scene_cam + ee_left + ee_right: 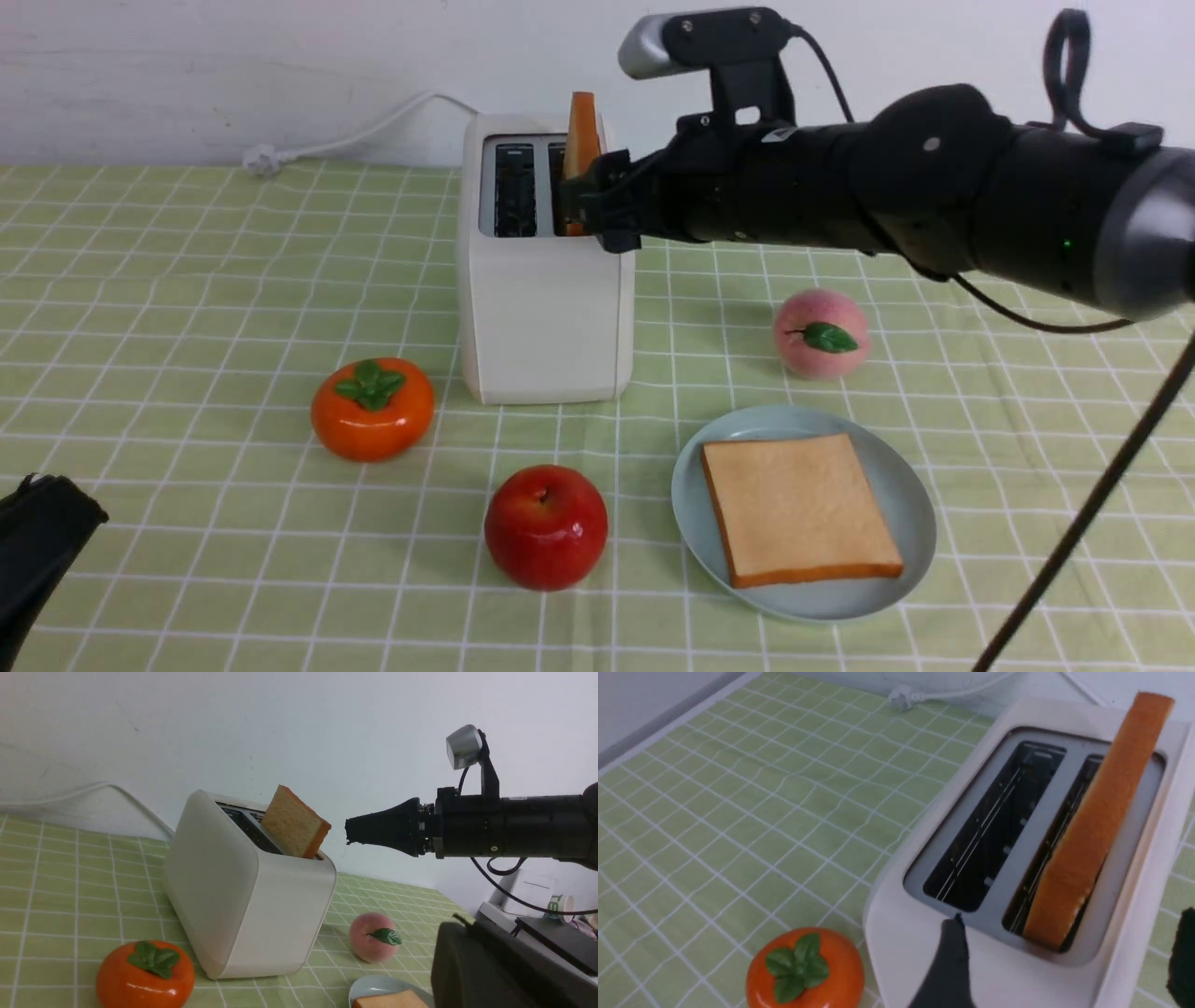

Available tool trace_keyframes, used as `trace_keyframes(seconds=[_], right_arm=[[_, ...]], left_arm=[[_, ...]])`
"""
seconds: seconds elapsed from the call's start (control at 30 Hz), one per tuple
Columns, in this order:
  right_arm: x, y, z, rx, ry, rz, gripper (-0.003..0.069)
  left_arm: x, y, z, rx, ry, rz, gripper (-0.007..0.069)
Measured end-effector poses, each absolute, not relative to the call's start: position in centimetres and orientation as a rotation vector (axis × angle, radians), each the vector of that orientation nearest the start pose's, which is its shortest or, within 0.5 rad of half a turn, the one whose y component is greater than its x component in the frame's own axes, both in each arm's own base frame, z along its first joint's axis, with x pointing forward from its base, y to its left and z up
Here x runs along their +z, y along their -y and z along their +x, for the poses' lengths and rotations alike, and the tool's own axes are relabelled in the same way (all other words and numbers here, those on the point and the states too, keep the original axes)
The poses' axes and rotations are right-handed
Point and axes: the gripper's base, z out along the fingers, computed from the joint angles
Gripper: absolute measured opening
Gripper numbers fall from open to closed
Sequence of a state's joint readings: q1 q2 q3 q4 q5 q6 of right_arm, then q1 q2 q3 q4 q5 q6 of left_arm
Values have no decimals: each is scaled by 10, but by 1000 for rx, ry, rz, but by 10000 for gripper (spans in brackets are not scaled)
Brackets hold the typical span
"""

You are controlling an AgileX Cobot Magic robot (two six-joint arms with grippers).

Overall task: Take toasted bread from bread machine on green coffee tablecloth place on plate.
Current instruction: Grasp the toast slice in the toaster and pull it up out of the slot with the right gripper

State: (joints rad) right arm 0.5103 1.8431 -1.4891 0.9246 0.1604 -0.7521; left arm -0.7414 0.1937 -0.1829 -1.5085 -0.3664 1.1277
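Observation:
The cream-white bread machine (546, 280) stands on the green coffee tablecloth (187, 280). One slice of toasted bread (583, 140) sticks up, tilted, from its right slot (1101, 826); the left slot is empty. My right gripper (586, 201) hovers open at the near end of the toaster top, fingers spread wide (1064, 961), not touching the slice. A second slice (798, 509) lies flat on the pale blue-green plate (691, 476). My left gripper (56, 509) hovers well above the table at the front left, shut and empty (467, 952).
An orange persimmon (372, 409) and a red apple (546, 527) sit in front of the toaster, and a peach (821, 333) lies behind the plate. The white power cord (355, 131) runs along the back wall.

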Motion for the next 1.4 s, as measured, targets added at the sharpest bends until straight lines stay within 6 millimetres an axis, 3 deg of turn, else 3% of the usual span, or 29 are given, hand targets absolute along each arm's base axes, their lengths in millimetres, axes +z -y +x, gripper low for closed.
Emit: trace_keyframes(seconds=[0.17, 0.47, 0.73, 1.0, 1.3, 1.4], right_arm=[[297, -235, 405, 506, -1885, -382, 571], [281, -248, 432, 492, -1870, -366, 359], [282, -246, 436, 468, -1846, -331, 225], [282, -248, 435, 470, -1843, -328, 137], [291, -247, 432, 478, -1829, -329, 125], [317, -244, 420, 517, -1797, -351, 125]], left_arm=[[264, 20, 68, -647, -1514, -28, -13], [264, 24, 67, -632, -1513, 60, -13], [264, 24, 66, -632, -1513, 66, -13], [264, 25, 66, -638, -1514, 72, -13], [264, 25, 66, -637, -1513, 73, -13], [264, 25, 66, -636, -1513, 75, -13]])
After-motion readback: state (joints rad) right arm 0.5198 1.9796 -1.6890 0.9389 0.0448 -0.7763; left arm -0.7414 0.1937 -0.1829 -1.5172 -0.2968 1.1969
